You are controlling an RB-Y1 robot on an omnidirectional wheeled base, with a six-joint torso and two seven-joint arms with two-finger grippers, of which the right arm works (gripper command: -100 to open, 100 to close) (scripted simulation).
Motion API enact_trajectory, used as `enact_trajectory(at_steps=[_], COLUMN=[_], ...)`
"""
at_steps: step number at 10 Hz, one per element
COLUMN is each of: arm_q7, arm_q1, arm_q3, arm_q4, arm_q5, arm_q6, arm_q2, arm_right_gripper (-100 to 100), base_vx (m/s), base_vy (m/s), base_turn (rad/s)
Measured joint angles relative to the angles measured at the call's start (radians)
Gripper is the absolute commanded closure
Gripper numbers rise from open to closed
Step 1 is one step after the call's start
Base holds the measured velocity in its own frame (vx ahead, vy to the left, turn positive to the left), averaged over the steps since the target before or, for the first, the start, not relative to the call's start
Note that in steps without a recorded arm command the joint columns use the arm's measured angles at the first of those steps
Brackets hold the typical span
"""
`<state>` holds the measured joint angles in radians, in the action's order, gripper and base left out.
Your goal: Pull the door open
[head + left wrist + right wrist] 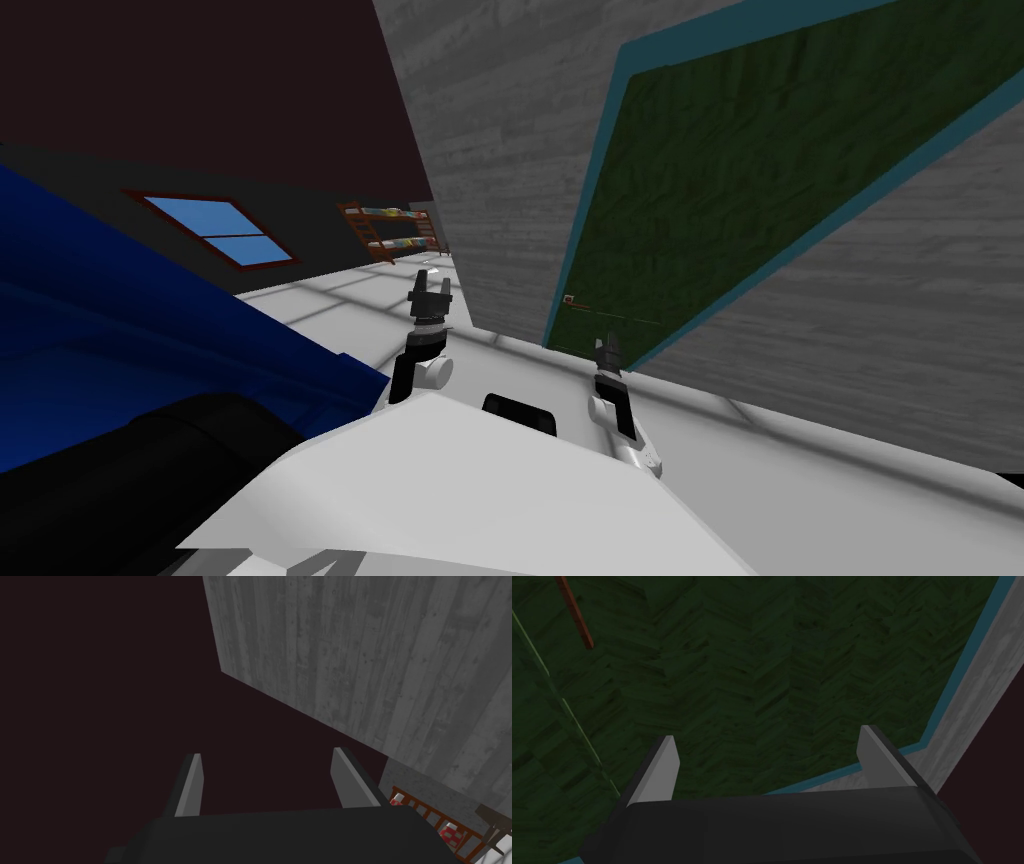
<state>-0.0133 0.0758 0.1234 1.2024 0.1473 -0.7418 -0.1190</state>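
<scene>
A dark green door (pixel 740 170) in a teal frame (pixel 606 150) is set in the grey wall (pixel 500 150) ahead on my right. A small red-brown handle (pixel 568 299) sits near the door's left edge, low in the head view. My right gripper (pixel 606 350) hangs open just in front of the door, a little right of the handle and apart from it. In the right wrist view the open right gripper (pixel 767 736) faces the green door (pixel 762 661), with the red-brown handle (pixel 574 611) off to one side of the fingers. My left gripper (pixel 430 290) is raised and open (pixel 267 753), holding nothing.
A large blue surface (pixel 120 330) and a black rounded shape (pixel 200 450) lie close on my left. A red-framed window (pixel 215 230) and a rack of small goods stand at the far end of the room. Pale floor (pixel 340 300) runs between them and the grey wall.
</scene>
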Motion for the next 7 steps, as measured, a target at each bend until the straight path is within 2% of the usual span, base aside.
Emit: enact_trajectory(at_steps=[2,3,5,7], arm_q7=[0.002,0.004,0.010,0.011], arm_q1=[-0.015,-0.032,-0.037,-0.057], arm_q3=[0.006,0.010,0.013,0.017], arm_q4=[-0.046,-0.080,-0.110,-0.160], arm_q5=[0.004,0.006,0.008,0.010], arm_q6=[0.001,-0.001,0.005,-0.007], arm_q2=[-0.002,-0.004,-0.001,-0.004], arm_right_gripper=[-100,-100,-100,-100], base_vx=[0.101,0.092,0.067,0.049], base_vy=[-0.036,-0.046,-0.043,-0.026], base_turn=[0.097,0.149,0.064,0.081])
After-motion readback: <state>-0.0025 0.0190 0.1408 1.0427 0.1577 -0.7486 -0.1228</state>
